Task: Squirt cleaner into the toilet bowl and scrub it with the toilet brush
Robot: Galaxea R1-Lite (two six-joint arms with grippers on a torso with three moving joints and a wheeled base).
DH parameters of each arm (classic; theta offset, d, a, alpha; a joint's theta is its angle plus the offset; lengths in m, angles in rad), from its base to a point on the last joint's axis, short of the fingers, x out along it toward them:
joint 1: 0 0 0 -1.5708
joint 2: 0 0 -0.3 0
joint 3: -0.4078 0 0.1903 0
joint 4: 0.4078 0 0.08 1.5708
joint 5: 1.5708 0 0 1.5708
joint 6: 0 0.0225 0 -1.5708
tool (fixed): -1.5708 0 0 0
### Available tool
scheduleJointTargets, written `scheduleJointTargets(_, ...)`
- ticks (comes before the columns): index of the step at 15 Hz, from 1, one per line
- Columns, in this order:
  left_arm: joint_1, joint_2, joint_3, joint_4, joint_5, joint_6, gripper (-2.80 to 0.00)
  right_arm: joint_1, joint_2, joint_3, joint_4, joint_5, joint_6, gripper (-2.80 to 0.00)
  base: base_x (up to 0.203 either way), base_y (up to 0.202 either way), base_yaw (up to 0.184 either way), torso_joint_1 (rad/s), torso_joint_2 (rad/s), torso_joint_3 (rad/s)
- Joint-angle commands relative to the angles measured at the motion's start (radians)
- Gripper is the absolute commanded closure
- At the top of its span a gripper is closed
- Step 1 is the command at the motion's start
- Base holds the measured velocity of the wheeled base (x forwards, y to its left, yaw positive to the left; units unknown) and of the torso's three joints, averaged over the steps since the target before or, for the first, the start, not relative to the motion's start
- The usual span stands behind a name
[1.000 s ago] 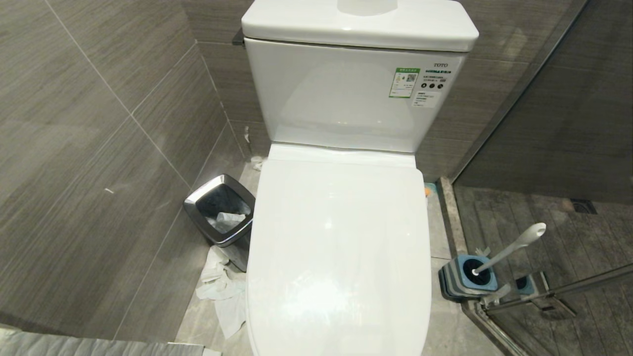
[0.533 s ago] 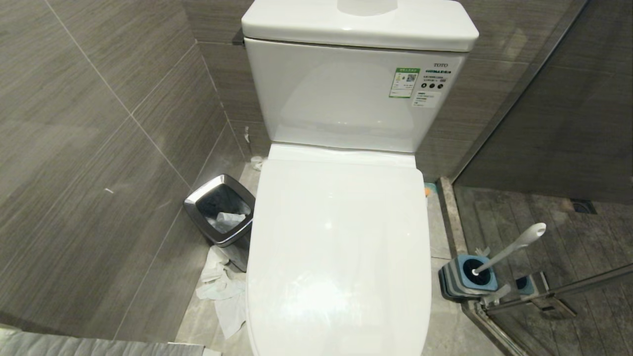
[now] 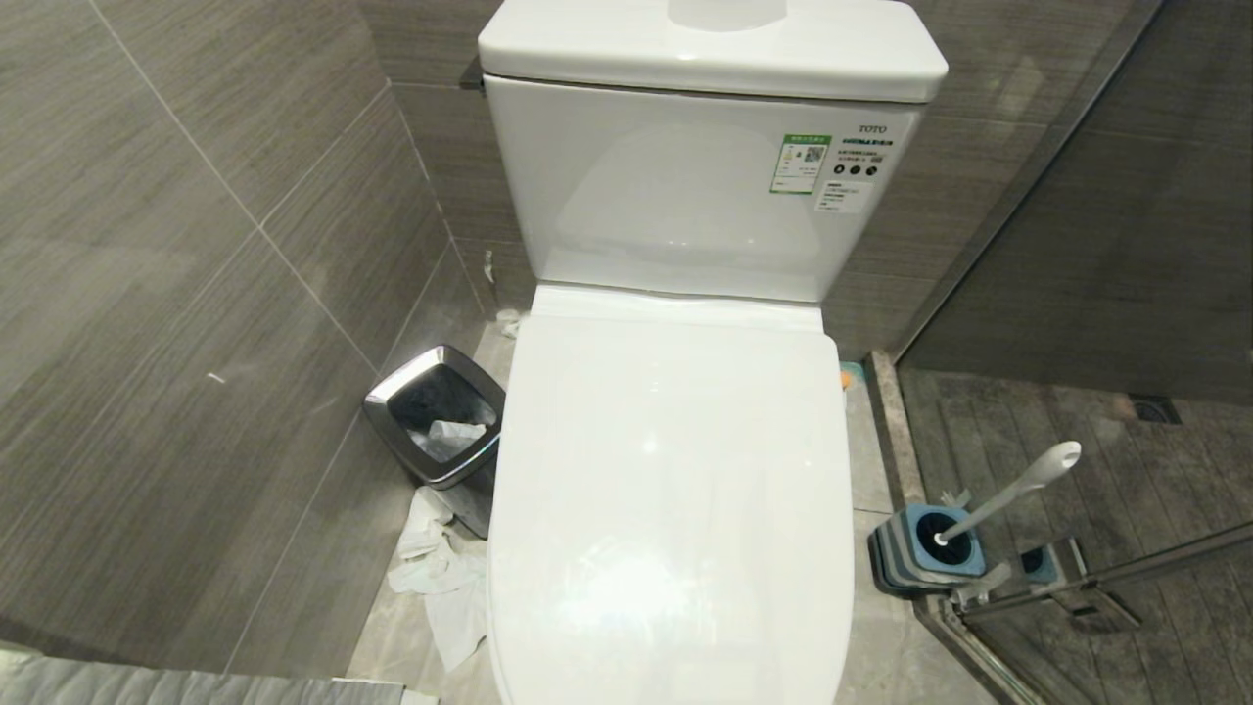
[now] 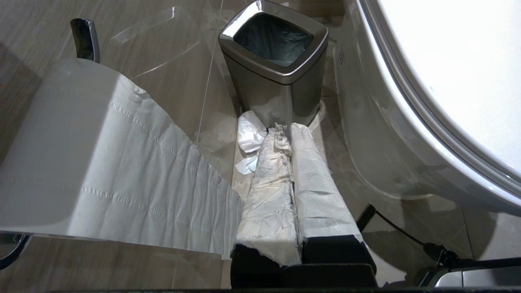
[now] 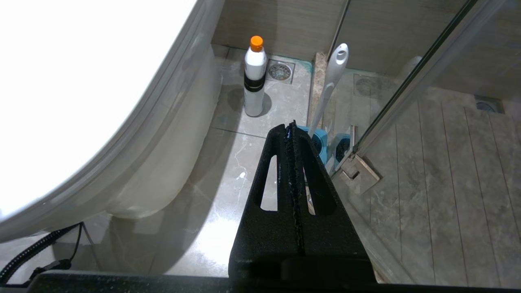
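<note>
— Dead centre under the head camera: toilet bowl (image 3: 671, 509), lid down, boxy tank behind with a green-white sticker (image 3: 800, 164).
— Against the tiled wall on the robot's left?
— Chrome-rimmed trash bin (image 3: 438, 413), crumpled paper (image 3: 440, 578) on the floor just in front of it. From the left wrist, big toilet paper roll (image 4: 73, 154) close by, sheet hanging off it.
— On the right side of the bowl?
— Toilet brush (image 3: 1018, 485), standing tilted in a blue-and-grey holder (image 3: 925, 553) by the glass door's hinge. Further back near a floor drain, white bottle (image 5: 255, 77) with an orange cap, upright.
— And the arms?
— Out of the head view. Left gripper (image 4: 290, 130): jaws wrapped in white paper, pressed together, empty. Right gripper (image 5: 291, 126): black jaws pressed together too, gripping nothing, low beside the bowl.
</note>
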Motion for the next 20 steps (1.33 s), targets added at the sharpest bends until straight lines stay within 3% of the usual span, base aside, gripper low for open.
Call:
scheduleJointTargets(1, 0.001, 0.000, 0.000, 0.000, 0.000, 0.001, 0.00, 0.000, 0.000, 0.026, -0.001, 0.000, -0.001, 0.00, 0.000, 0.000, 0.000, 0.000, 0.00, 0.000)
scheduleJointTargets(20, 0.001, 0.001, 0.000, 0.000, 0.000, 0.000, 0.00, 0.000, 0.000, 0.026, -0.001, 0.000, -0.001, 0.00, 0.000, 0.000, 0.000, 0.000, 0.00, 0.000)
